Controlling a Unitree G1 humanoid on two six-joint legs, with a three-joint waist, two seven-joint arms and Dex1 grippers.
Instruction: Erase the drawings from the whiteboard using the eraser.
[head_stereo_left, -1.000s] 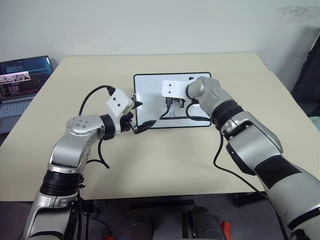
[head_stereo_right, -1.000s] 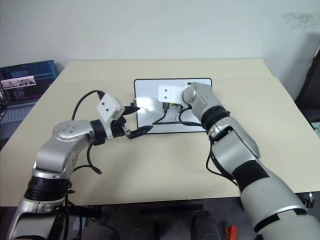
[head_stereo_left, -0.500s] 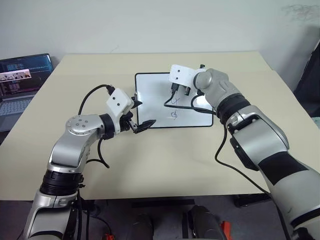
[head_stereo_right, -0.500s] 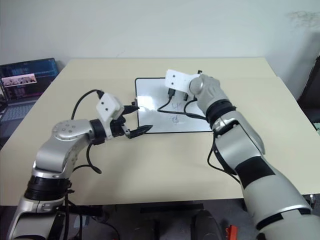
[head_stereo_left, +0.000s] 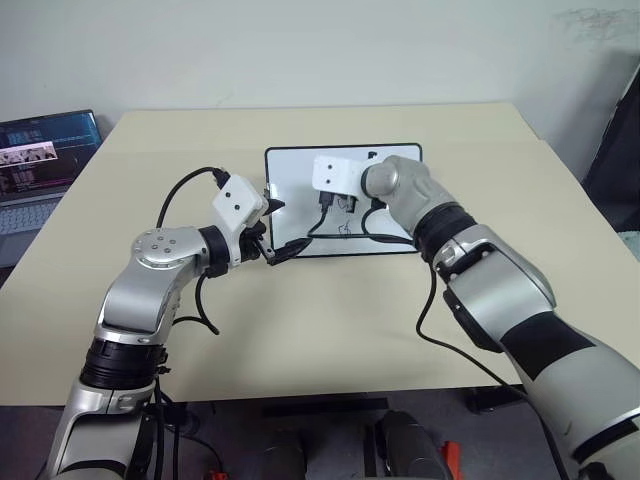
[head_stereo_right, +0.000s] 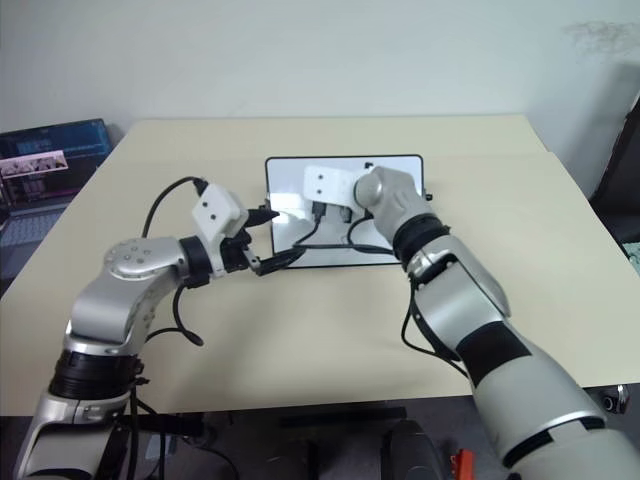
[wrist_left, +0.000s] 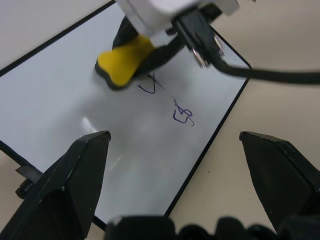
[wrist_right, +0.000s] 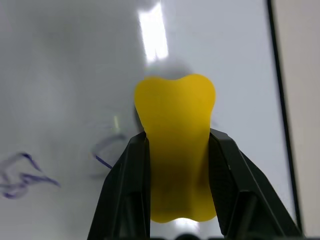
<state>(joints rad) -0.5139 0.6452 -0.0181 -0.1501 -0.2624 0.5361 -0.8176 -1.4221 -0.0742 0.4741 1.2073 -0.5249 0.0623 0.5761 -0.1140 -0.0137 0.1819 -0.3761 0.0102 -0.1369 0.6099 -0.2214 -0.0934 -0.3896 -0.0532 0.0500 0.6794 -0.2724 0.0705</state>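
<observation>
— Where are we on the whiteboard (head_stereo_left: 300, 170)?

— Part done, we judge. Our right gripper (wrist_right: 175, 165) is clamped on the yellow eraser (wrist_left: 125, 59), pressed to the board beside the "4"-like mark (wrist_left: 151, 86). That and the "$" squiggle (wrist_left: 183, 113) remain: 2 drawings left.

— And our left gripper (wrist_left: 175, 165)?

— Fingers spread wide, empty, at the board's near left corner on the table (head_stereo_left: 330, 320).

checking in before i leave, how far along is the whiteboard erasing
Partly done. The right hand is pinching the eraser against the whiteboard, where one faint smear sits. Left: the crossed mark and squiggle. The left hand is open at the board's edge.
</observation>
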